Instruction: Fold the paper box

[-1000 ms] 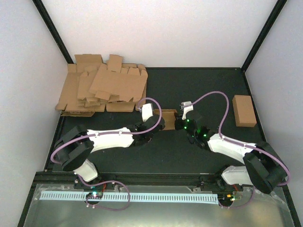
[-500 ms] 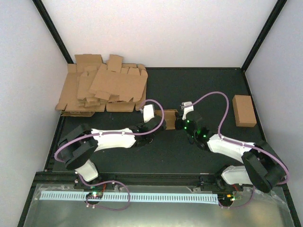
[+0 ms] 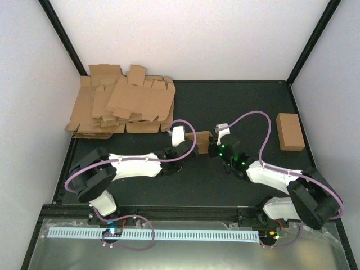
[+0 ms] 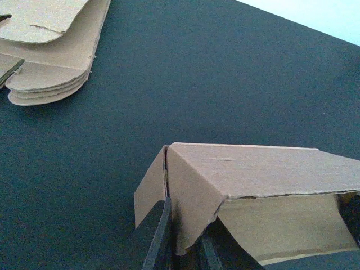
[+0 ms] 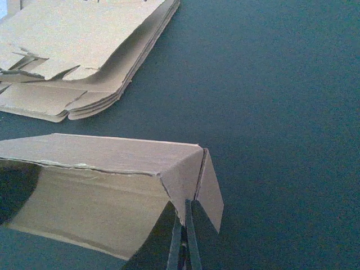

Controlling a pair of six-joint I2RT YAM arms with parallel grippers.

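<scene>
The paper box (image 3: 201, 138) is a small brown carton held off the black mat between my two grippers. My left gripper (image 3: 190, 145) is at its left end and my right gripper (image 3: 212, 147) at its right end. In the left wrist view the box (image 4: 264, 180) shows its top panel and front wall, and my left gripper (image 4: 183, 244) is part open around a folded end flap. In the right wrist view the box (image 5: 101, 169) fills the lower left, and my right gripper (image 5: 183, 242) is pinched thin on the end flap beside a second loose flap.
A thick heap of flat cardboard blanks (image 3: 124, 104) lies at the back left, also in the left wrist view (image 4: 50, 50) and the right wrist view (image 5: 79, 50). A smooth cardboard brick (image 3: 290, 131) lies at the right by the wall. White walls enclose the mat.
Both wrists have drifted slightly toward the near edge, the left one also a little to the right. The box stays held between them.
</scene>
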